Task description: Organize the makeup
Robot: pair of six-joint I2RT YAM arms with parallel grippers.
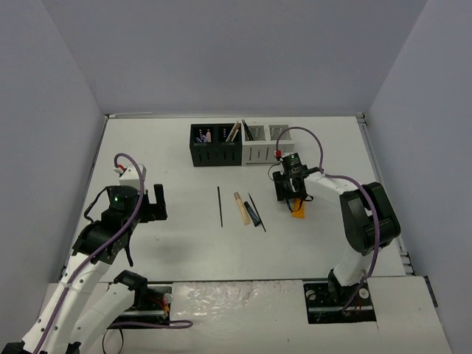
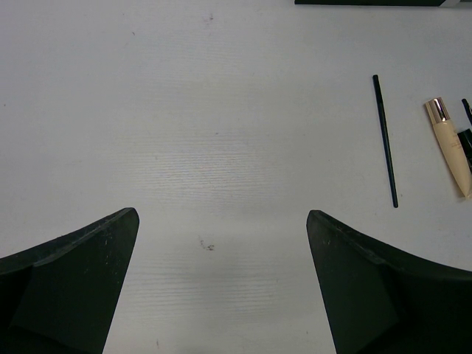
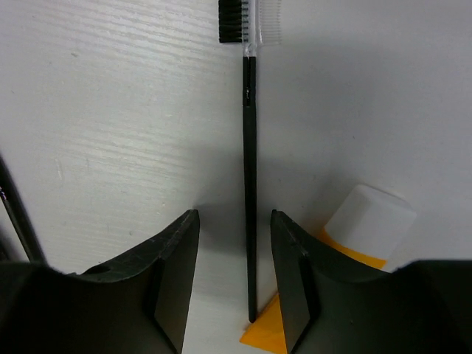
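Observation:
My right gripper [image 3: 234,217] is open and low over the table, its jaws on either side of the handle of a thin black brush-and-comb stick [image 3: 250,177] without touching it. The flat orange tube [image 3: 366,221] with a white cap lies just right of it, its orange tail under the stick's end. In the top view the right gripper [image 1: 289,193] is beside the orange tube [image 1: 299,210]. A thin black pencil [image 1: 220,206], a tan tube [image 1: 241,207] and a small black tube [image 1: 254,213] lie mid-table. My left gripper [image 2: 221,214] is open and empty over bare table.
A black slotted organizer [image 1: 215,145] and a white one [image 1: 264,144] stand side by side at the back, with a few items upright in them. The black pencil [image 2: 385,140] and tan tube [image 2: 450,144] show at the right of the left wrist view.

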